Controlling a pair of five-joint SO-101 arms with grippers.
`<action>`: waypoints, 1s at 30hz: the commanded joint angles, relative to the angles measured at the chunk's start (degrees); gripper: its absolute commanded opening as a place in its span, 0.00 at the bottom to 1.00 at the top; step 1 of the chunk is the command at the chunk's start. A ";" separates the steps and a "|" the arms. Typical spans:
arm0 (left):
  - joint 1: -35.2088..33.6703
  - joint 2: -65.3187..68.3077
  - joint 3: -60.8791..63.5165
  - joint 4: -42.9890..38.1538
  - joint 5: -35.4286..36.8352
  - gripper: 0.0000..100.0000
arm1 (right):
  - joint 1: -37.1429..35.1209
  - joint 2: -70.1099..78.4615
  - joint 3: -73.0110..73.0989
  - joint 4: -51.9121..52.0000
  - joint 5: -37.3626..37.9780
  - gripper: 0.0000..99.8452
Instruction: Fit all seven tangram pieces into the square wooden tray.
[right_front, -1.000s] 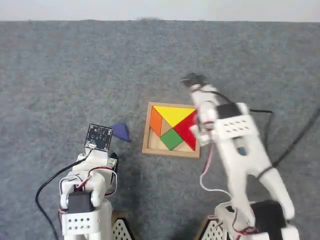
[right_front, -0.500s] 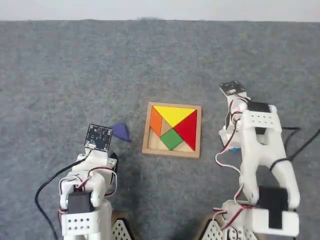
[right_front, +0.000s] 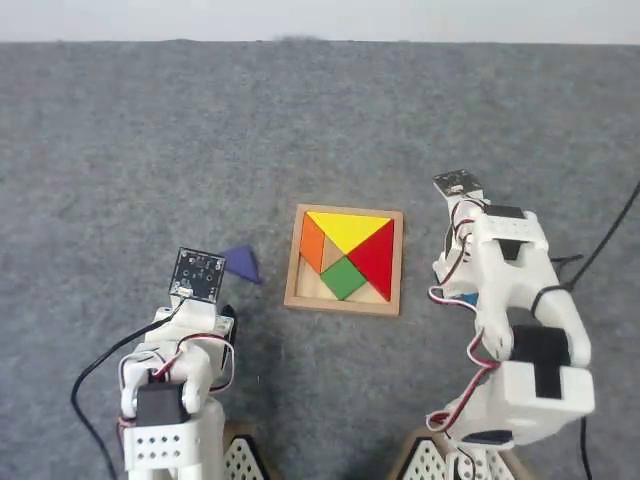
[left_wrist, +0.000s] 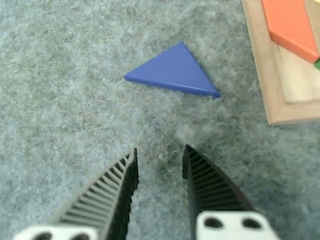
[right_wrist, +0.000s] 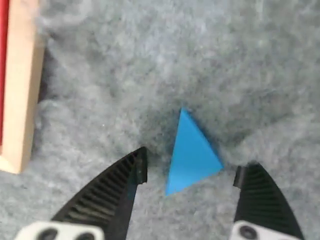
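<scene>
The square wooden tray lies mid-table and holds an orange piece, a yellow triangle, a red triangle and a green square. A dark blue triangle lies on the carpet left of the tray. My left gripper stands open just short of it, with nothing between its fingers. A light blue triangle lies right of the tray. My right gripper is open, with one finger on each side of this triangle.
Grey carpet covers the whole table. In the high view, the left arm stands at the front left and the right arm at the front right. The dark blue triangle lies beside the left wrist camera.
The right arm swung off the tray to its right side and drew back over the light blue triangle. The left arm and the dark blue triangle kept still.
</scene>
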 joint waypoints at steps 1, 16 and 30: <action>-0.35 -1.14 -0.84 0.26 0.53 0.14 | 0.48 2.59 -4.40 -0.66 1.14 0.22; -0.35 -1.14 -0.84 0.26 0.53 0.14 | -0.04 4.62 -7.65 1.89 0.97 0.08; -0.35 -1.14 -0.84 0.26 0.53 0.14 | -12.79 -14.11 -7.65 10.24 0.44 0.08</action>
